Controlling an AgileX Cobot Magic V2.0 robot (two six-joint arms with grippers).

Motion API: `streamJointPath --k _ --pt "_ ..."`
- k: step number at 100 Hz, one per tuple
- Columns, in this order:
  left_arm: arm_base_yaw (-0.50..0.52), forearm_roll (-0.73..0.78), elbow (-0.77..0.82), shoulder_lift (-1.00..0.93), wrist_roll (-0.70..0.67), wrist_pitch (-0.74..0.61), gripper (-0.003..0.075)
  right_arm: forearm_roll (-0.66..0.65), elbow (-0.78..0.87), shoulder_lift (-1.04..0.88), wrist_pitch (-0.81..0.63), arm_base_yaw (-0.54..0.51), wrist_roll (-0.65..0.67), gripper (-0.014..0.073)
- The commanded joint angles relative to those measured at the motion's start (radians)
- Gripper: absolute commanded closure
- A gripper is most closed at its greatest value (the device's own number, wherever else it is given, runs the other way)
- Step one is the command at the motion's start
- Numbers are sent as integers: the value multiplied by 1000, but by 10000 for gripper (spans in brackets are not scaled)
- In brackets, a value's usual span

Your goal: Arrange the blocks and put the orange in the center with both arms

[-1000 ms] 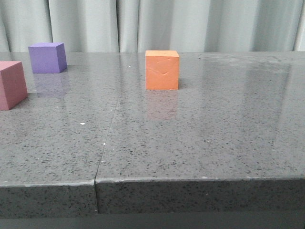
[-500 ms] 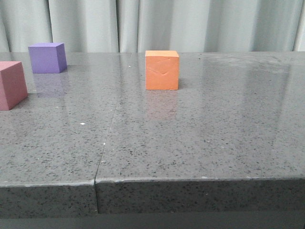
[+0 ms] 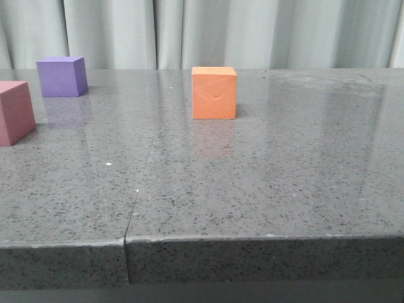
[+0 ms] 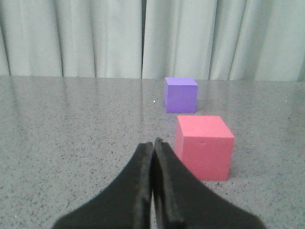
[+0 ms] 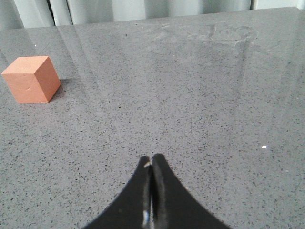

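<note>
Front view: no tool is in sight here. The orange cube (image 3: 214,93) stands upright near the middle of the grey speckled surface (image 3: 265,183), its dented face toward the camera. The purple cube (image 3: 61,76) sits far off to one side, toward the curtain (image 3: 208,33), and the pink-red cube (image 3: 15,112) is nearer the camera, cut off by the picture's edge. The two are near each other but apart; the orange one is well apart from both.

Left wrist view: the left tool (image 4: 153,143) has its fingers pressed together, holding nothing. The pink-red cube (image 4: 204,147) lies just ahead of the tips and off to one side; the purple cube (image 4: 180,94) is beyond it, nearly in line. The risk I see: with the fingers pinched together, an advance would shove the pink-red cube, perhaps into the purple one, rather than straddle it. The cube also looks broad, so the fingers would need to spread wide before closing in.

Right wrist view: the right tool (image 5: 152,158) is likewise pinched closed and empty. The orange cube (image 5: 31,78) is well ahead of the tips and far off to the side, turned corner-on. A straight approach would likely meet a corner and twist or skid the light cube on this glossy surface, spoiling the centre placement.
</note>
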Motion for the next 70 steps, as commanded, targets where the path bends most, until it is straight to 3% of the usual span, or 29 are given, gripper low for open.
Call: streamJointPath --k 1,56,63,70 --pt "1 -9 -105 52 -1 0 741 -24 -23 9 -70 -2 -13 661" --pt "1 -12 -633 630 -1 449 737 -24 -23 9 -71 -2 -13 661" --pt "1 -17 -681 698 -1 471 702 -24 -23 9 -71 -2 -13 661" --pt "1 -17 -721 758 -1 477 613 -24 -23 9 -71 -2 -13 661"
